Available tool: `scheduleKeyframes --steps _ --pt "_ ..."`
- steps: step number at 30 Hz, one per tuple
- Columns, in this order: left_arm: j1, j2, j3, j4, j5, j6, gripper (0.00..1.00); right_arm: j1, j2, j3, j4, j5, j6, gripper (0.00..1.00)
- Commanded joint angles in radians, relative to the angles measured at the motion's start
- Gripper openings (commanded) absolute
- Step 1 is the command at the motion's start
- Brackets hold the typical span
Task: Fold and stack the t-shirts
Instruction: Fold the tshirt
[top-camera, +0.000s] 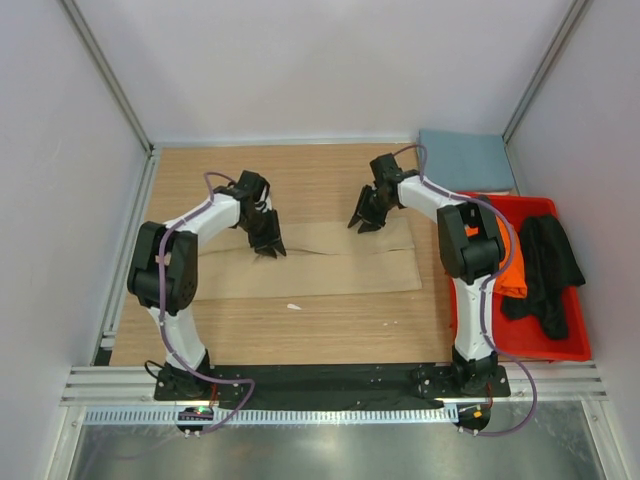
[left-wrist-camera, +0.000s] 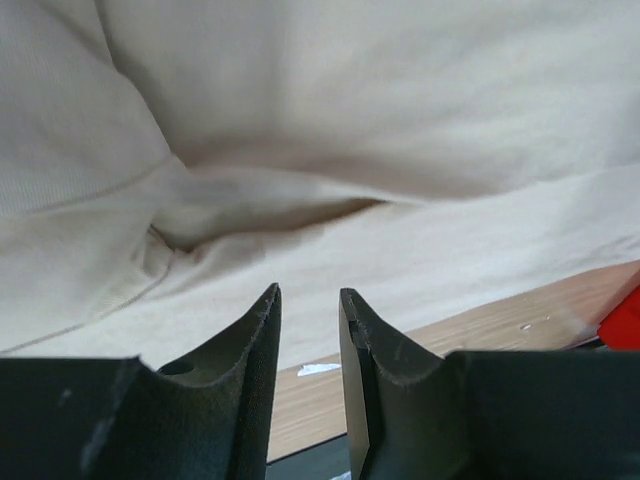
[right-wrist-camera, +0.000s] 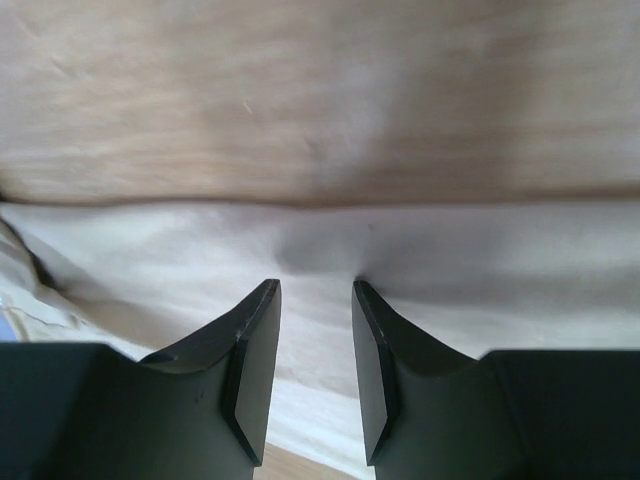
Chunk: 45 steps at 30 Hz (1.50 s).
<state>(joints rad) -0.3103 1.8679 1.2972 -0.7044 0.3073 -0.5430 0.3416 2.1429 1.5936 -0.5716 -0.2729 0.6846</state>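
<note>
Tan shirt is lying under my left gripper and right gripper, both hanging partly open, gripping nothing

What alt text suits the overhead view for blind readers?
The left gripper and right gripper hang over a tan shirt spread on a wooden table. A red bin at right holds an orange shirt and a black shirt; a blue-grey shirt lies behind it.
</note>
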Motion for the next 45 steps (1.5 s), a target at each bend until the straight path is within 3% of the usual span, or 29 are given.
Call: scheduleKeyframes --steps 1,10,14,28,30,35,41,45 --pt "-0.023 -0.061 -0.012 -0.012 0.001 0.008 0.31 0.013 -0.116 -0.078 0.015 -0.029 -0.003 0.41" --pt "-0.021 -0.032 0.148 -0.082 -0.115 0.046 0.34 0.008 -0.193 -0.077 -0.071 0.145 -0.132 0.42" --pt "-0.021 0.01 0.211 -0.09 -0.099 0.04 0.41 -0.009 -0.167 -0.015 -0.16 0.267 -0.184 0.46" --pt "-0.016 0.188 0.214 -0.063 -0.132 0.034 0.33 -0.099 -0.049 -0.064 -0.145 0.396 -0.266 0.39" --pt "-0.016 0.142 0.217 -0.07 -0.148 0.046 0.36 -0.101 -0.06 -0.076 -0.139 0.405 -0.273 0.39" --pt "-0.01 0.019 0.295 -0.148 -0.223 0.081 0.53 -0.099 -0.084 -0.04 -0.175 0.437 -0.289 0.45" --pt "0.161 -0.015 0.387 -0.194 -0.173 0.112 0.64 -0.05 -0.11 0.107 -0.127 0.397 -0.295 0.61" --pt "0.392 -0.013 0.35 -0.182 -0.077 0.069 0.64 0.0 -0.072 0.167 0.054 0.171 -0.24 0.62"
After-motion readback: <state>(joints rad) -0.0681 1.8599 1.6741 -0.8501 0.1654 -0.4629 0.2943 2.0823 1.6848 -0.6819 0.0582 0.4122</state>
